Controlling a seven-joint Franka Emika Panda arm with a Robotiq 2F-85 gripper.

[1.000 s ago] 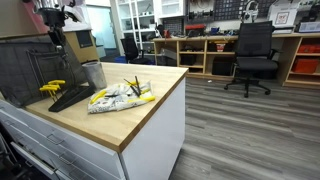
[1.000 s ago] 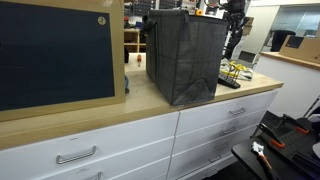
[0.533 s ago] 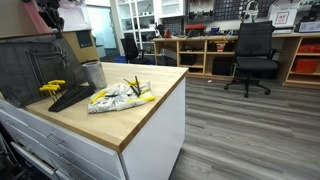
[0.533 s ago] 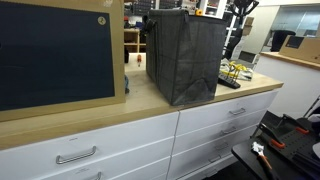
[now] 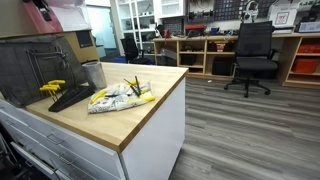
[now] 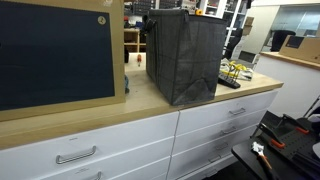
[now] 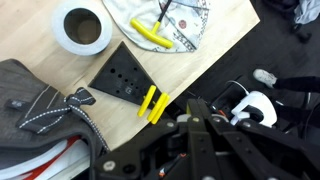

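Currently the gripper [image 7: 197, 120] is closed, holding nothing, high above the table [image 7: 215, 45] edge. Nearest below it, the black triangular stand [image 7: 122, 78] with yellow handles [image 7: 152, 103] lies just beside the grey bag [image 7: 40, 100], near the cup [image 7: 82, 27].

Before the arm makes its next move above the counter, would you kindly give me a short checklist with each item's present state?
1. Gripper shut: ok.
2. Gripper high above the wooden countertop, touching nothing: ok.
3. Black tool block lying flat on the countertop beside the grey bag: ok.
4. Yellow-handled tools firmly seated at the block's edge: cannot tell.
5. Round grey container upright, apart from the block: ok.
6. Plastic pouch of yellow tools resting fully on the countertop: ok.
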